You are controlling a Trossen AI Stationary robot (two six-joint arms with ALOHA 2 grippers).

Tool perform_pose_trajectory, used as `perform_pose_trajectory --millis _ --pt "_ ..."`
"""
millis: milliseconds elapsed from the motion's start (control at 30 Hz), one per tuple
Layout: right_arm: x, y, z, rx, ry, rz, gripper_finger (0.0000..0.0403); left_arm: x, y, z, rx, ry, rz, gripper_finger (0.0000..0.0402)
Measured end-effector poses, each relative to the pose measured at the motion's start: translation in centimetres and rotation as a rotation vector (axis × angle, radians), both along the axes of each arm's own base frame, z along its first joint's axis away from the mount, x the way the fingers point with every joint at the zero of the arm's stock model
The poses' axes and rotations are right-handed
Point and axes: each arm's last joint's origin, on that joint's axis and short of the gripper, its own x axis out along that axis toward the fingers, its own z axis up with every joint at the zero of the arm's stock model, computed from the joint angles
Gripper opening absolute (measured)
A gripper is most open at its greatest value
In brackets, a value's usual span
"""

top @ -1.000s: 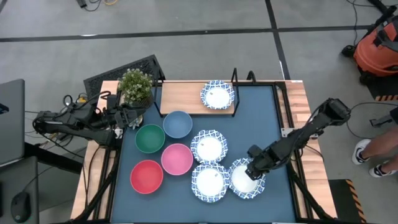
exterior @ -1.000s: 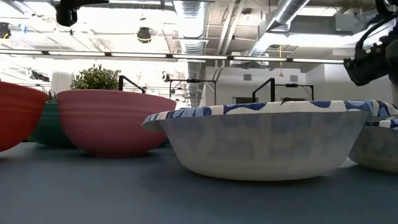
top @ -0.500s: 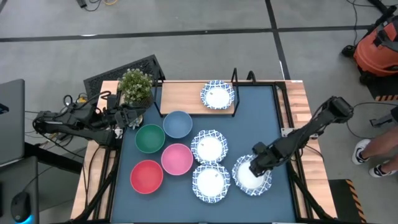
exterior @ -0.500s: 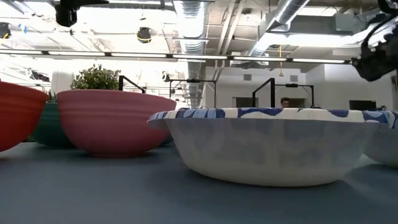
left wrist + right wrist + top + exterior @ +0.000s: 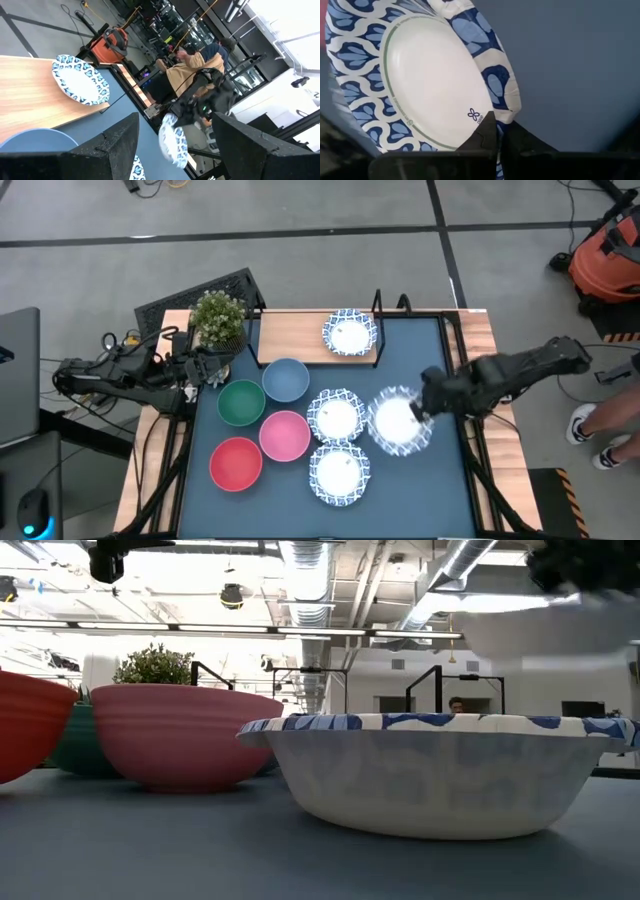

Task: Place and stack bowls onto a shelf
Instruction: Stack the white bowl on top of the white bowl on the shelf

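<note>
gripping a patterned bowl (image 5: 398, 421) by its rim, the right gripper (image 5: 428, 406) holds it above the counter (image 5: 440, 480); left gripper (image 5: 212, 367) fingers open near the plant (image 5: 218, 318).

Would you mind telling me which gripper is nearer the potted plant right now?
The left. The left gripper sits just beside the potted plant, while the right gripper is across the table, holding a patterned bowl.

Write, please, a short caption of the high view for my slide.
Right gripper lifts a patterned bowl above the blue mat; another sits on the shelf.
</note>
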Motion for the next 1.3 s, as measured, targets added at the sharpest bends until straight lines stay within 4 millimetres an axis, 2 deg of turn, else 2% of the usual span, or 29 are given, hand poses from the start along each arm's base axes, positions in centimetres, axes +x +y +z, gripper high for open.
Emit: perform_pose_trajectory --millis 167,367,533,633,767,900,1100,1300 --pt "1.1 -3.2 5.1 -0.111 -0.156 0.011 0.0021 0.0 0.0 0.0 0.011 0.003 0.001 0.0235" --pt "3.4 -8.0 10.6 -0.337 -0.223 0.062 0.0021 0.0 0.0 0.0 0.017 0.006 0.001 0.0235" --pt "5.8 -12.9 13.4 -0.51 -0.183 0.108 0.0021 0.0 0.0 0.0 0.018 0.006 0.0 0.0235" --pt "7.5 -16.0 14.2 -0.568 -0.149 0.141 0.0021 0.0 0.0 -0.1 0.019 0.013 0.0 0.0235" --pt "10.1 -19.8 14.2 -0.632 -0.094 0.215 0.0021 0.0 0.0 -0.2 0.02 0.023 0.0 0.0235" --pt "12.5 -23.3 13.1 -0.634 -0.076 0.32 0.0021 0.0 0.0 -0.2 0.02 0.023 0.0 0.0235" --pt "15.3 -27.8 9.8 -0.593 -0.013 0.458 0.0021 0.0 0.0 -0.2 0.021 0.03 0.0 0.0235" --pt "17.2 -30.2 6.0 -0.508 0.067 0.573 0.0021 0.0 0.0 -0.2 0.021 0.03 0.0 0.0235"
